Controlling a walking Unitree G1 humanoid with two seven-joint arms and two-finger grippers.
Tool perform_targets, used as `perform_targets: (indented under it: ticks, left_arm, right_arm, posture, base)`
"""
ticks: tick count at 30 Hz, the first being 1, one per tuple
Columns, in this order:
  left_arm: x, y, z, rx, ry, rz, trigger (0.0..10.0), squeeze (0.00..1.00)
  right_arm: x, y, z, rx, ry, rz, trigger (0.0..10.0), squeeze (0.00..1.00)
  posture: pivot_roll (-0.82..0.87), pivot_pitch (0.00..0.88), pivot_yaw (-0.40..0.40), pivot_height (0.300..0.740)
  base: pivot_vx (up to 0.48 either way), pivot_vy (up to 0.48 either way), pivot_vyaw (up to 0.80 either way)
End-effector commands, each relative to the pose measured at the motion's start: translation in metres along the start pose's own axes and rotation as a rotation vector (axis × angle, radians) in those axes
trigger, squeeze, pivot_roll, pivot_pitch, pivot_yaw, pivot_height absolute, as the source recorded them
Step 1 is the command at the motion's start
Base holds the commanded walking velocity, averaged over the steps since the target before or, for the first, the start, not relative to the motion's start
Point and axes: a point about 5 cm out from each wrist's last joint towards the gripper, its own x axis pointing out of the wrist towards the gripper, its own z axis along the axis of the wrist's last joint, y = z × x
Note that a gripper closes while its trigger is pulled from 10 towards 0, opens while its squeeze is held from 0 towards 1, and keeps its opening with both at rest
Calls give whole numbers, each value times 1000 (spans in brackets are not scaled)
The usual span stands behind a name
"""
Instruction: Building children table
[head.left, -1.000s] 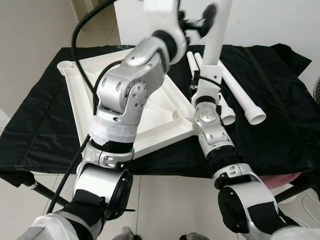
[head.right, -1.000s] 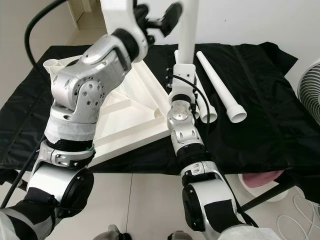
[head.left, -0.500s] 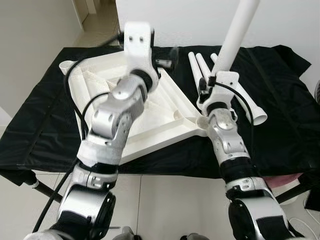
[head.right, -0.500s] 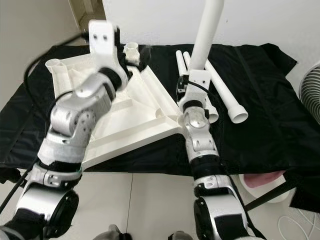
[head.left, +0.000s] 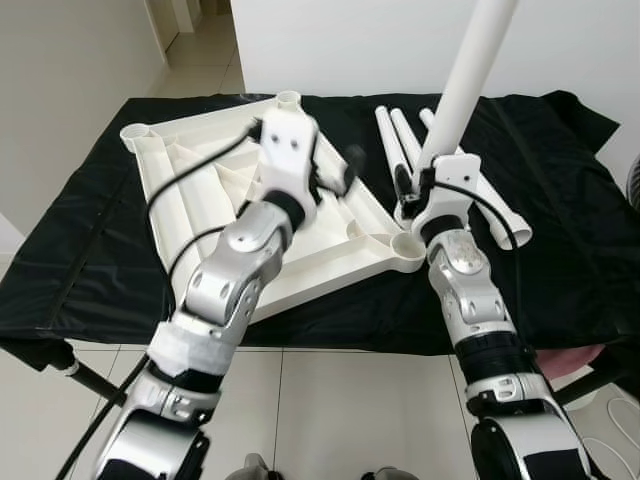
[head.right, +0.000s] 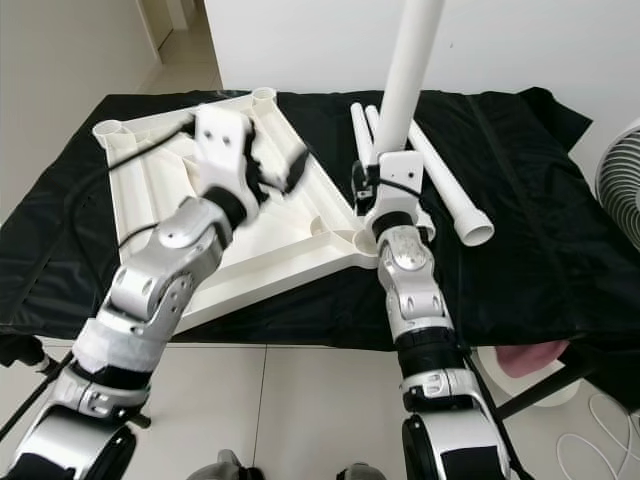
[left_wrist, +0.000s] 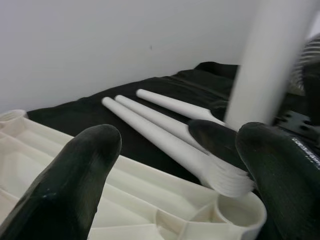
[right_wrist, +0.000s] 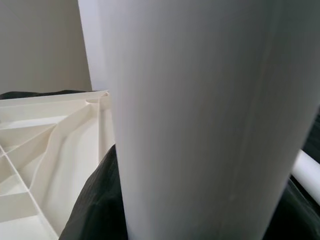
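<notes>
The white children's tabletop (head.left: 200, 190) lies upside down on a black cloth, ribs up, with round sockets at its corners. My right gripper (head.left: 410, 190) is shut on a white table leg (head.left: 470, 70). The leg stands nearly upright, leaning right, with its lower end just above the near right corner socket (head.left: 408, 246). In the right wrist view the leg (right_wrist: 200, 120) is close to the camera, with the tabletop (right_wrist: 40, 150) beside it. My left gripper (left_wrist: 160, 140) is open and holds nothing. It hovers over the tabletop's right part (head.right: 290, 170), facing that socket (left_wrist: 235, 210).
Three more white legs (head.left: 400, 130) lie on the black cloth (head.left: 560, 230) right of the tabletop, the longest (head.left: 495, 205) pointing toward the front. A fan (head.right: 622, 170) stands at the right edge. The cloth's front edge drops to tiled floor (head.left: 340, 400).
My left arm has come down from high before the camera and stretched forward over the tabletop. My right gripper has carried the leg over the corner socket and tilted it right.
</notes>
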Motion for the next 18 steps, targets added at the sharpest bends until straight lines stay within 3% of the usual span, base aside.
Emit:
perform_targets:
  ticks: [1, 8, 13, 15, 18]
  left_arm:
    - [-2, -1, -3, 31, -6, -18, 10000, 0]
    - [-6, -4, -17, 69, 17, -47, 10000, 0]
    - [-23, -21, -40, 77, 94, -235, 10000, 0]
    - [-23, -21, -40, 77, 94, -235, 10000, 0]
    - [-32, -23, -58, 109, 171, -307, 10000, 0]
  right_arm:
    - [-1, 2, 4, 20, -21, 22, 10000, 0]
    - [-2, 2, 1, 31, -6, 37, 10000, 0]
    - [-5, -4, -12, 8, 55, 43, 10000, 0]
    - [-5, -4, -12, 8, 55, 43, 10000, 0]
    - [-5, -7, -18, 0, 77, 39, 10000, 0]
  posture:
    - [-121, 6, 71, 740]
    - [-115, 22, 67, 740]
    - [-115, 34, 65, 740]
    - [-115, 34, 65, 740]
    - [-118, 35, 66, 740]
  base:
    - [0, 0, 0]
    - [0, 0, 0]
    - [0, 0, 0]
    - [0, 0, 0]
    - [0, 0, 0]
